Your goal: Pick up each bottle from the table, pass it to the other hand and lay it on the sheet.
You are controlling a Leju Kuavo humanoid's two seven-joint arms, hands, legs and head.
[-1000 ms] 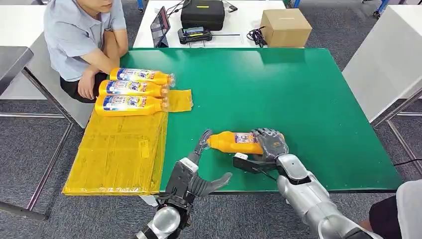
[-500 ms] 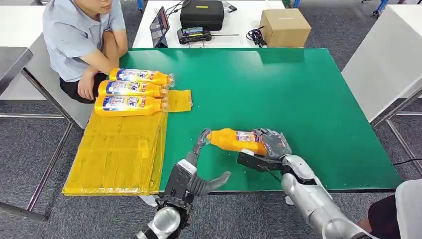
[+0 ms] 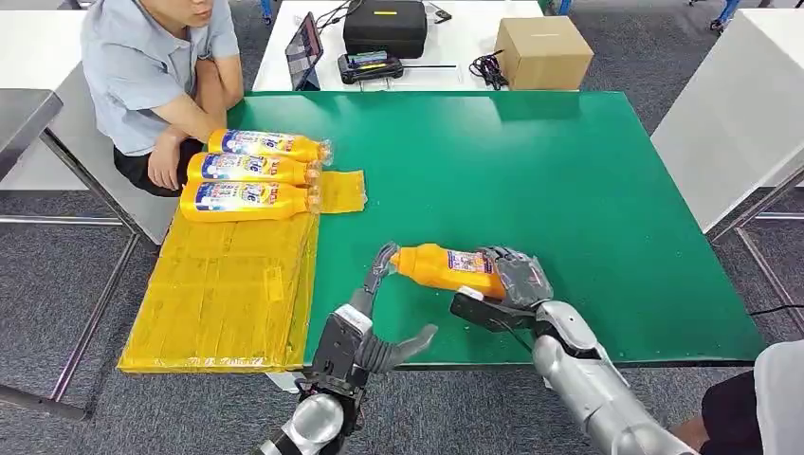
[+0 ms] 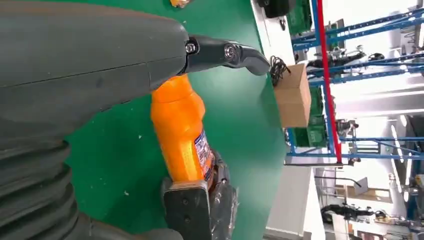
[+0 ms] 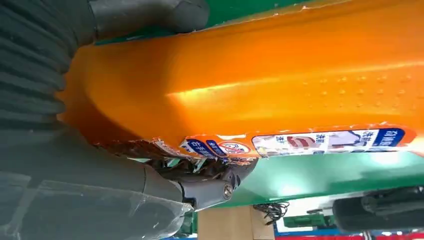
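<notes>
Gripping orange bottle [image 3: 446,268], right hand [image 3: 517,278]

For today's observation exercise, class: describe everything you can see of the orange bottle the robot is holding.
The orange bottle looks like glossy plastic, with a narrower neck end and a printed label in white, blue and red along its side. It lies roughly level above the green table, neck pointing toward the yellow sheet. The right robot hand grips its wide base end. The left robot hand is open, with one finger reaching up beside the neck; whether it touches cannot be told.
</notes>
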